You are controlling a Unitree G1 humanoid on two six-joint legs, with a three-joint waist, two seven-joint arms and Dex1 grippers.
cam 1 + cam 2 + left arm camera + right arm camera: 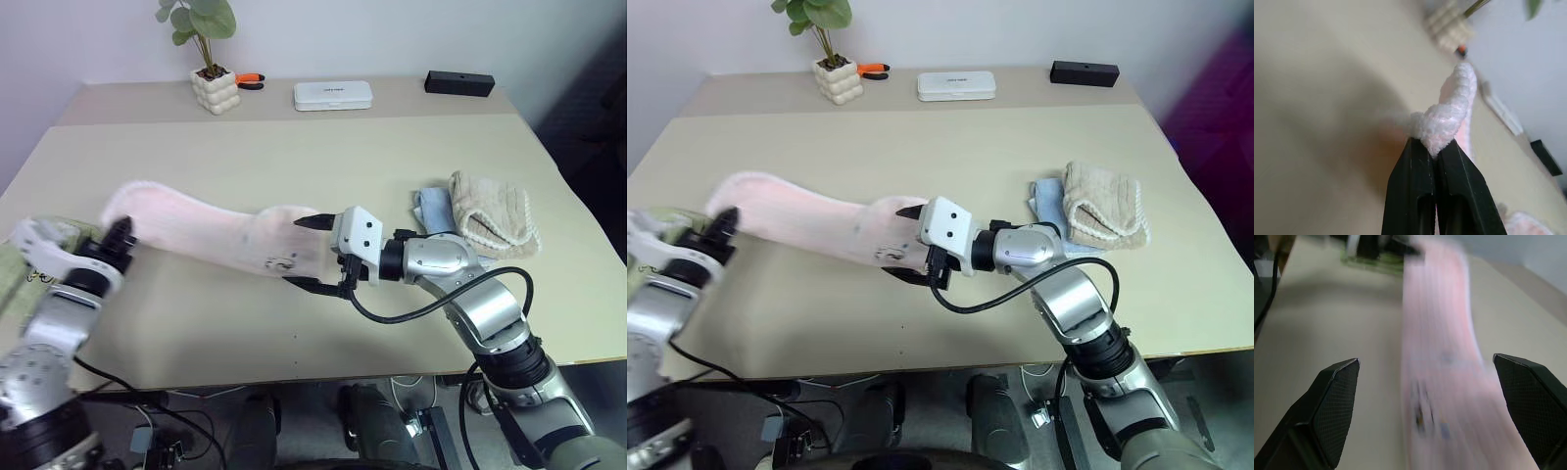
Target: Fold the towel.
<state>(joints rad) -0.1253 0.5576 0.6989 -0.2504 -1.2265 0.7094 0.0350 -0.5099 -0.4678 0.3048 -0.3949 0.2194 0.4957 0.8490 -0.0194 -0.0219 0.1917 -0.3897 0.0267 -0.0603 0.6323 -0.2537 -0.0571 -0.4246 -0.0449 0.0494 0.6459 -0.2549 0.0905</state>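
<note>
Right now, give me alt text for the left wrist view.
Two black fingers of the left end effector pinch shut on an edge of the pale pink towel, which trails away over the beige table.

Pale pink towel (211, 233), fluffy edge

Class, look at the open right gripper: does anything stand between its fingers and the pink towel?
Nothing visible does. The right gripper is open, its fingers either side of the pink towel; the left gripper is shut on the towel's far end.
</note>
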